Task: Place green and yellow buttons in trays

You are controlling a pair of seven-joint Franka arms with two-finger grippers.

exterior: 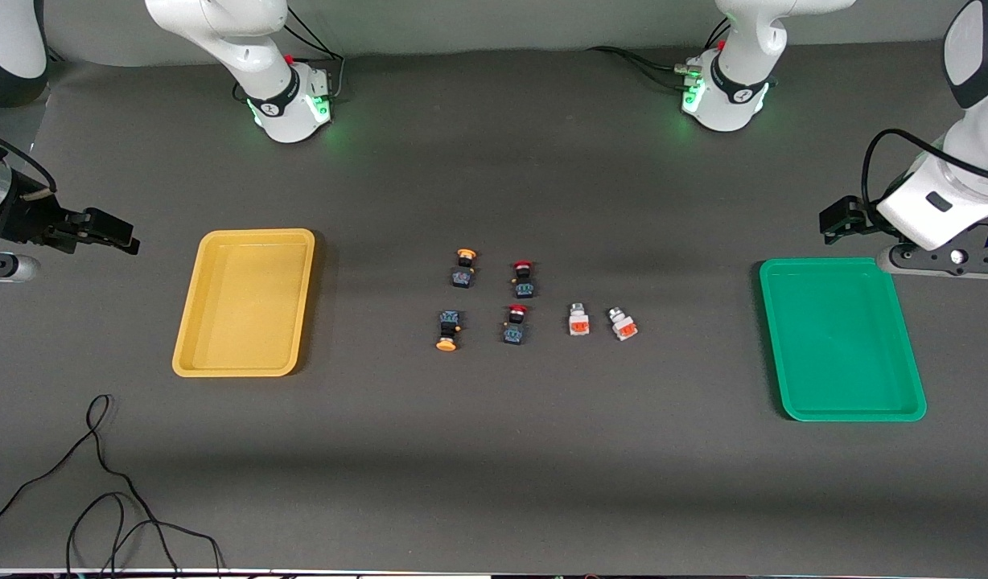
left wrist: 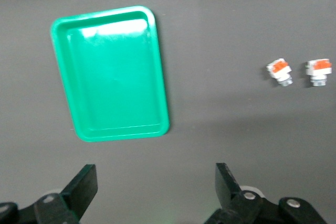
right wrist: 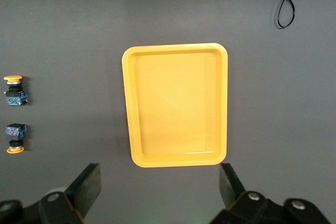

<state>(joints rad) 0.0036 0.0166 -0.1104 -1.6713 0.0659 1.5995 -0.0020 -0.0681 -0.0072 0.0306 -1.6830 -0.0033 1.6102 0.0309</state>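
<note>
Right gripper (exterior: 132, 241) waiting past the shallow yellow plastic tray (exterior: 244, 302), fingers (right wrist: 84, 187) spread wide and empty, two orange-yellow capped black switches (exterior: 462, 268) mid-tabletop (exterior: 494, 466), two silvery-white switches with orange-red blocks (exterior: 578, 320), empty green plastic tray (exterior: 840, 338), left gripper (exterior: 833, 219) above its edge, fingers (left wrist: 81, 190) apart, holding nothing.

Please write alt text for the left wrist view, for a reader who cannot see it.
An empty green tray lies on a dark grey table. Two small silvery-white buttons with orange-red blocks lie side by side, apart from the tray. The left gripper hangs above the table with its fingers open, holding nothing.
</note>
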